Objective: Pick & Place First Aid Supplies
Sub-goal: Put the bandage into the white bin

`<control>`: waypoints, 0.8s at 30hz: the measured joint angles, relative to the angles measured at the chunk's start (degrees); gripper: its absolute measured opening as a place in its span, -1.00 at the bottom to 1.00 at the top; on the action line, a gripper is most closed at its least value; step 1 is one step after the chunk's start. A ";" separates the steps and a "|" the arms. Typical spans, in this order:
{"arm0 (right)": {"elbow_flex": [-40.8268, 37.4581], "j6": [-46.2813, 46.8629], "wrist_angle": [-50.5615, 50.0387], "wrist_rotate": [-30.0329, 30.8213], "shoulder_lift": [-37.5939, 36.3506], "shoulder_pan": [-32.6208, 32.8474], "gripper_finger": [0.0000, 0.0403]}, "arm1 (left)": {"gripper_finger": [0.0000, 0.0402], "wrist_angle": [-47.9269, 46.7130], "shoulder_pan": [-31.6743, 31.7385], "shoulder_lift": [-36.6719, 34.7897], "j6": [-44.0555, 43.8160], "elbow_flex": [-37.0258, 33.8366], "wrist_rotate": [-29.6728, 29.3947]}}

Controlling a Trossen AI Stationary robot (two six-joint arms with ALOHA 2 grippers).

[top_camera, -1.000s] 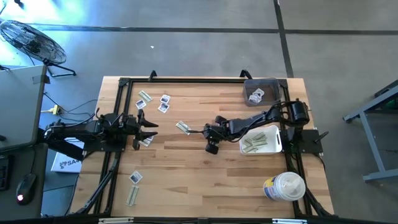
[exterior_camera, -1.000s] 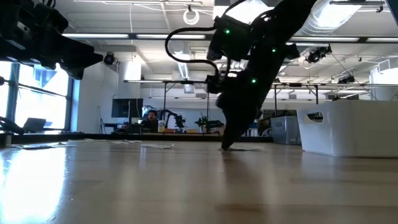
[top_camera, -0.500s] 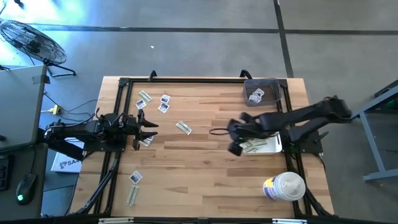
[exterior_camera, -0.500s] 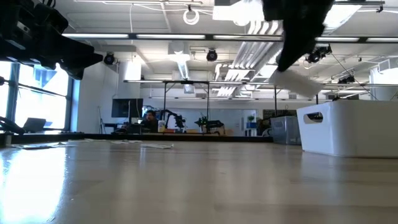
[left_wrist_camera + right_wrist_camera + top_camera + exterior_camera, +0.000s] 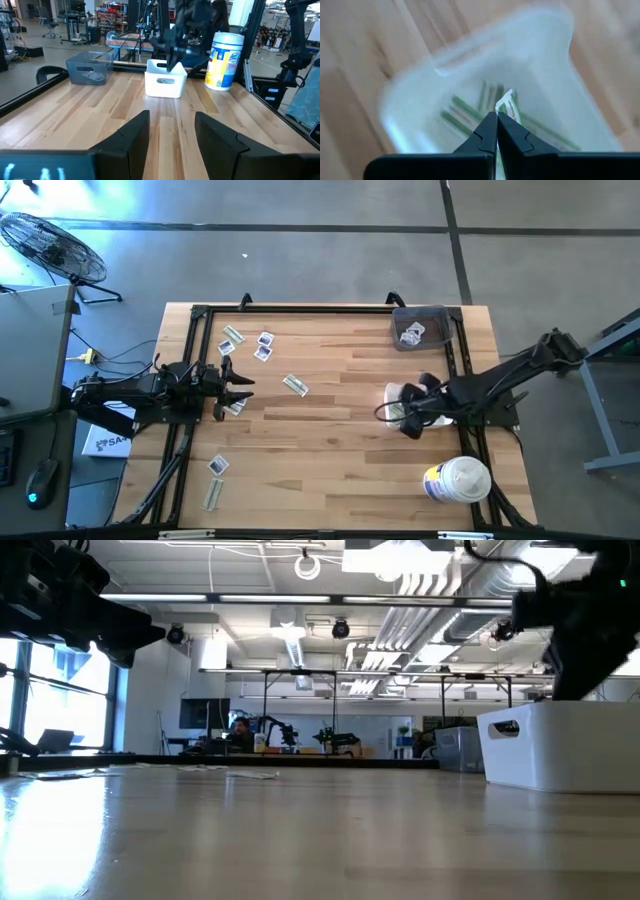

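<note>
Right gripper: clenched on a strip packet, above the white bin near the bench's right edge.
Left gripper: released, waiting at the left edge.

Strip wrapper between closed jaws above white bin
</note>
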 joint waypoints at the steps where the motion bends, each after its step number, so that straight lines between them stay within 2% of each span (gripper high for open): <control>1: -1.78 0.96 0.85 -0.87 -0.02 -0.28 -0.98 | -0.22 0.00 -0.02 0.00 0.00 0.00 0.00; 7: -5.23 6.68 1.67 -5.45 -0.07 -2.20 -0.85 | -0.22 0.00 -0.02 0.00 0.00 -0.01 0.00; 14: -0.01 5.24 -0.33 -8.29 -0.05 -4.69 -0.54 | -0.22 0.00 0.00 0.00 0.00 -0.01 0.00; 20: 8.04 -0.29 0.92 -5.16 -0.07 -7.45 -0.37 | -0.22 0.00 -0.01 0.00 0.01 -0.02 0.00; 24: 12.51 -8.15 9.29 -0.36 -0.04 -9.13 -0.35 | -0.22 0.00 -0.01 0.00 0.01 0.00 0.00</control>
